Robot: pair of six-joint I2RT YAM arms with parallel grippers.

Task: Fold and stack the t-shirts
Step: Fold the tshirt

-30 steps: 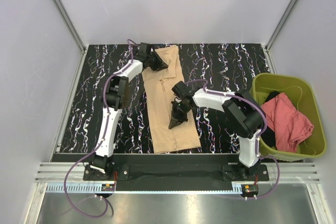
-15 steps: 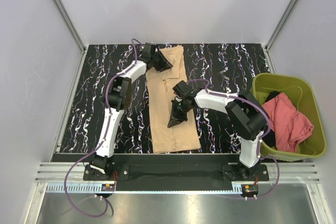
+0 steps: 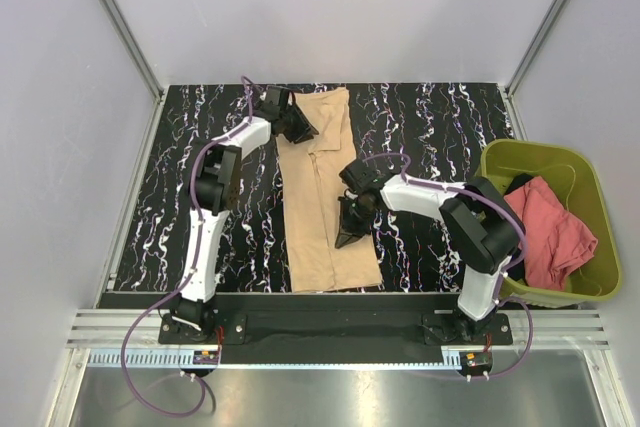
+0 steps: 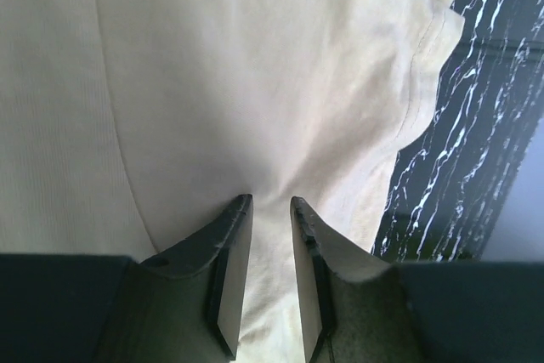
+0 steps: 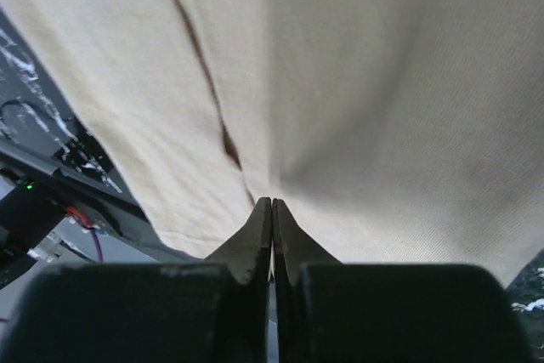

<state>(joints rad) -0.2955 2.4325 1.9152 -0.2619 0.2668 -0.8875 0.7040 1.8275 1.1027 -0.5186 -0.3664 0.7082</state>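
Observation:
The tan t-shirt (image 3: 325,197) lies as a long narrow strip on the black marbled table (image 3: 430,122), running from the far edge to the near edge. My left gripper (image 3: 303,130) is over the shirt's far left corner. In the left wrist view my left gripper (image 4: 272,201) has a narrow gap between its fingers, and tan cloth (image 4: 255,82) shows through it. My right gripper (image 3: 346,240) rests on the shirt's near right part. In the right wrist view my right gripper (image 5: 272,201) is shut, with its tips against the cloth (image 5: 382,82). The salmon-red t-shirt (image 3: 548,232) lies in the bin.
An olive-green plastic bin (image 3: 530,150) stands at the table's right edge and also holds a dark garment (image 3: 520,185). Grey walls close off the far, left and right sides. Both arm bases sit on the rail at the near edge.
My left gripper's jaws have widened slightly at the shirt's far corner. My right gripper has slid a little to the right along the tan shirt.

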